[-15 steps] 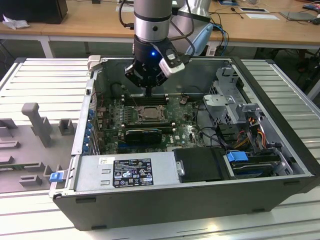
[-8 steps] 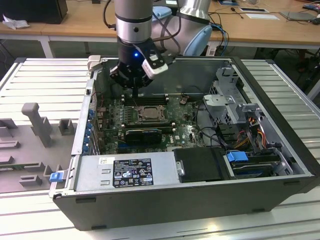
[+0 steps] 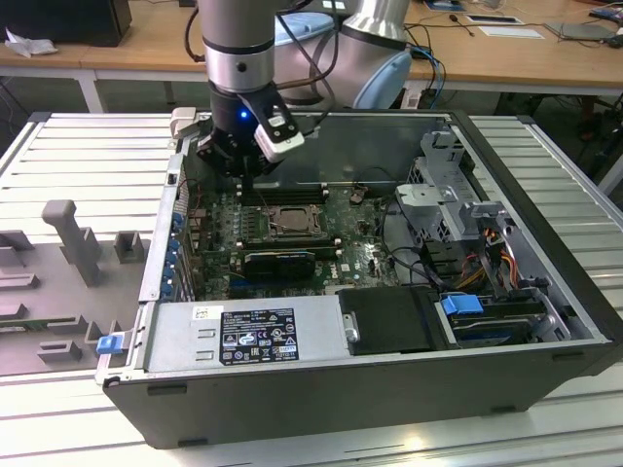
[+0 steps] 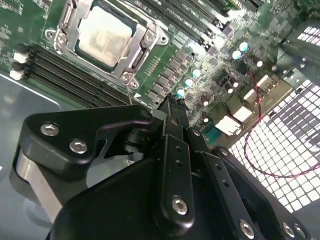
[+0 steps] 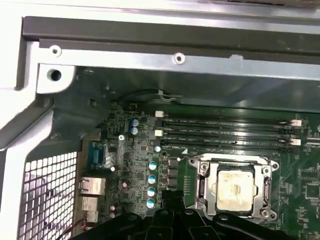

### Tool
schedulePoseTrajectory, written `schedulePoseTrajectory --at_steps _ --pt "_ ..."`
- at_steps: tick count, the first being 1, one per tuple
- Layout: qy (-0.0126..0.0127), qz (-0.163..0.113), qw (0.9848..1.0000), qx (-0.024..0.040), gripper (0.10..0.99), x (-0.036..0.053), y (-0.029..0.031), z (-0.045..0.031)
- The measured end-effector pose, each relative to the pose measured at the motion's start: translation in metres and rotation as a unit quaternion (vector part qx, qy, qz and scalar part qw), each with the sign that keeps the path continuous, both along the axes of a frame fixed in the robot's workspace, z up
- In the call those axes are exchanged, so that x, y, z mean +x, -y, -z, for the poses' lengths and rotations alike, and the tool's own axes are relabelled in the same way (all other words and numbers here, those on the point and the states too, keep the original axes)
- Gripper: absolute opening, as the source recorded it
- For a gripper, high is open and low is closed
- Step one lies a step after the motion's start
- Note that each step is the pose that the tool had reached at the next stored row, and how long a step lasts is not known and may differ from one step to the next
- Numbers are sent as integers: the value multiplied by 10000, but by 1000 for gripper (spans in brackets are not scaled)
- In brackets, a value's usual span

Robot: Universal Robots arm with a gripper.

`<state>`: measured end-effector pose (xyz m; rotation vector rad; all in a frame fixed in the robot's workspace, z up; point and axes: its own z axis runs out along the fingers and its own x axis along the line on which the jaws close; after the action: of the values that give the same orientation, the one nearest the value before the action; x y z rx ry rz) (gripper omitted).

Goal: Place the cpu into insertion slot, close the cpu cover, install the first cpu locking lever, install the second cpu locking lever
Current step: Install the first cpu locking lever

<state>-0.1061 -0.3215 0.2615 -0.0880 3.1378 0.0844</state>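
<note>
The cpu (image 5: 235, 189) (image 4: 105, 35), a pale square chip, lies flat in the insertion slot (image 3: 290, 220) on the green board. The grey metal cpu cover (image 5: 202, 186) (image 4: 134, 59) lies down around the chip as a frame. My gripper (image 3: 243, 175) hangs above the board beside the socket, toward the exterior view's left, over the small capacitors. In both wrist views its black fingertips (image 4: 172, 106) (image 5: 172, 196) are pressed together with nothing between them, and they stand clear of the cover. How the locking levers sit along the socket's sides I cannot tell.
Long black memory slots (image 5: 225, 131) (image 4: 65, 70) flank the socket. The case's rear wall (image 5: 175, 59) and its perforated panel (image 5: 45, 190) are close by the gripper. A power supply (image 3: 243, 336) lies at the front and a drive cage (image 3: 458, 199) at the exterior view's right.
</note>
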Motion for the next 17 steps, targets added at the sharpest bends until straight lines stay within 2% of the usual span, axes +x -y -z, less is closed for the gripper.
schedulePoseTrajectory --at_steps 5,10,14,17 --pt "0 0 10000 15 106 -51 -150 47" --pt "0 0 10000 17 106 -58 -231 53" --pt "0 0 10000 17 106 -57 -270 53" --pt "0 -1 10000 18 106 -17 -308 53"
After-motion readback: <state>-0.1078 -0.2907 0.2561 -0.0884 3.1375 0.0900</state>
